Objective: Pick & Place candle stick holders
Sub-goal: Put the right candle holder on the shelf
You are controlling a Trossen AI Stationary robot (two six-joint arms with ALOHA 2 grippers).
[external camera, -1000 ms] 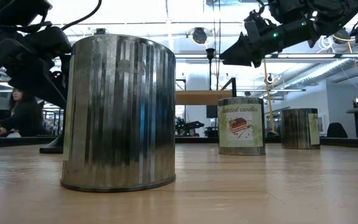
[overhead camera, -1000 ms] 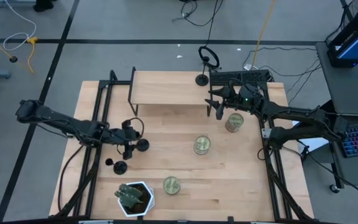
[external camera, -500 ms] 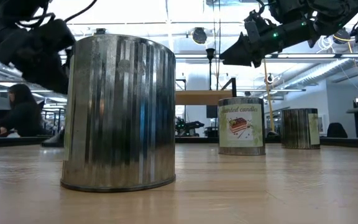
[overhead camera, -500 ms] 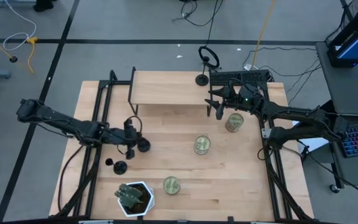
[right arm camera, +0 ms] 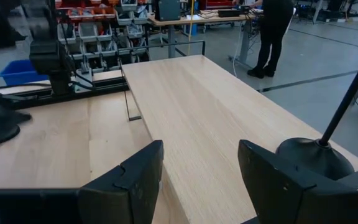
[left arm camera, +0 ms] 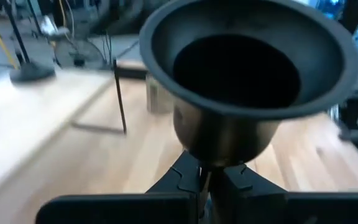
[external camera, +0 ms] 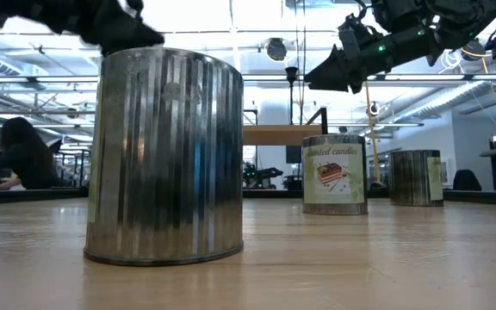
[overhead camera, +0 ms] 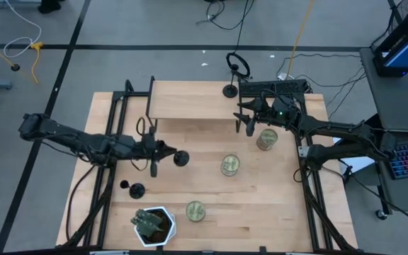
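My left gripper [overhead camera: 156, 151] is shut on a black candle stick holder. Its round base [overhead camera: 181, 158] points toward the table's right, and its cup [left arm camera: 247, 68] fills the left wrist view. A second holder [overhead camera: 136, 190] stands on its disc near the left front. A third [overhead camera: 229, 91] stands on the raised wooden shelf [overhead camera: 190, 99] at its far right corner and also shows in the right wrist view [right arm camera: 312, 155]. My right gripper [overhead camera: 248, 122] hangs open over the shelf's near right corner, with nothing between its fingers [right arm camera: 135, 180]. My left gripper pinches the holder's thin stem just below the cup [left arm camera: 205, 175] between its two fingers. The fingers come roughly level from the table's left. The holder is lifted clear of the table and tilted, its base toward the right and its cup toward the wrist.
Three pale green-gold tins stand on the table: one at the middle [overhead camera: 230, 165], one at the right [overhead camera: 266, 139], one at the front [overhead camera: 195, 210]. A white pot with a green plant [overhead camera: 153, 225] sits at the front left. A person sits beyond the table [external camera: 24, 155].
My left gripper has taken hold of the holder, risen and gone toward the table's right. The holder, which stood on its base on the table, is now lifted clear and tipped, base toward the right.
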